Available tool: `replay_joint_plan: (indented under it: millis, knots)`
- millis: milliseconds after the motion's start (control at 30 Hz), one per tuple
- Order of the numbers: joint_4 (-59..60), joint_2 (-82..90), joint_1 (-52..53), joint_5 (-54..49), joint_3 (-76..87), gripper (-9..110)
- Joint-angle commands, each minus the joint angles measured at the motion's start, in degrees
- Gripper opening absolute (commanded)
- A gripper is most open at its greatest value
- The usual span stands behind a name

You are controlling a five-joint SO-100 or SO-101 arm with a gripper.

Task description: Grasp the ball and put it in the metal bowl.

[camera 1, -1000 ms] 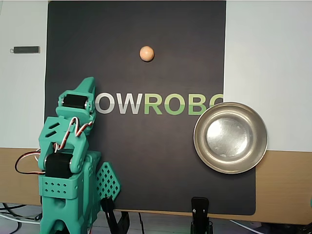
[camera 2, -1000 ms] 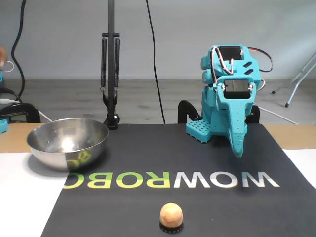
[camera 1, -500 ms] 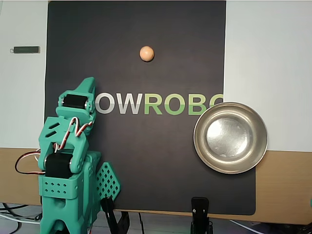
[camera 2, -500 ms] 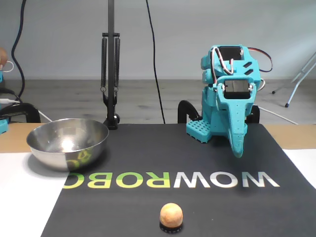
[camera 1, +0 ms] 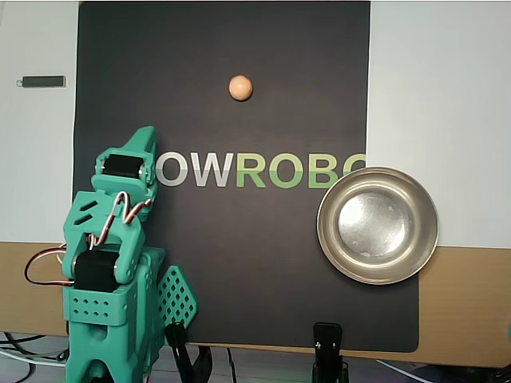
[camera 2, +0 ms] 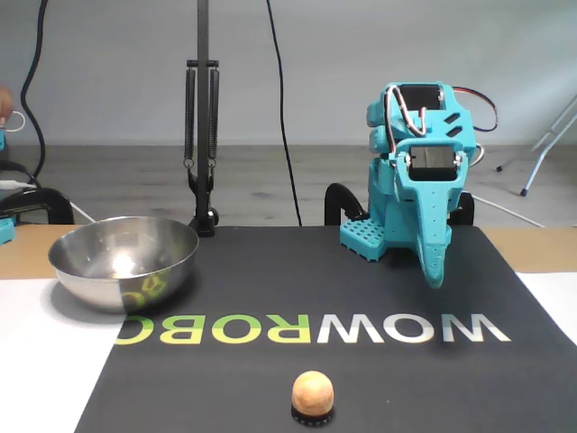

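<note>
The ball (camera 1: 240,88) is a small pale orange-tan sphere on the black mat, at the top centre of the overhead view. In the fixed view the ball (camera 2: 313,391) sits at the near edge on a small black ring. The metal bowl (camera 1: 329,249) stands empty at the mat's right edge in the overhead view. It is at the left in the fixed view (camera 2: 117,281). My teal gripper (camera 1: 146,134) is folded over the arm's base, its jaws together and empty. It is far from both ball and bowl. In the fixed view the gripper (camera 2: 435,275) points down at the mat.
The black mat (camera 1: 239,263) carries WOWROBO lettering, with white sheets on both sides. A small black stick (camera 1: 41,80) lies at the upper left of the overhead view. Black clamps (camera 1: 327,345) grip the table edge. A black stand (camera 2: 202,135) rises behind the bowl.
</note>
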Motion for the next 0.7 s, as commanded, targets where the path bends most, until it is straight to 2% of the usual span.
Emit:
replay_joint_plan:
  millis: [0,667]
  knots:
    - [-0.1,2.9,-0.2,-0.3,2.1,1]
    - [0.4,2.0,-0.1,-0.4,1.1,1]
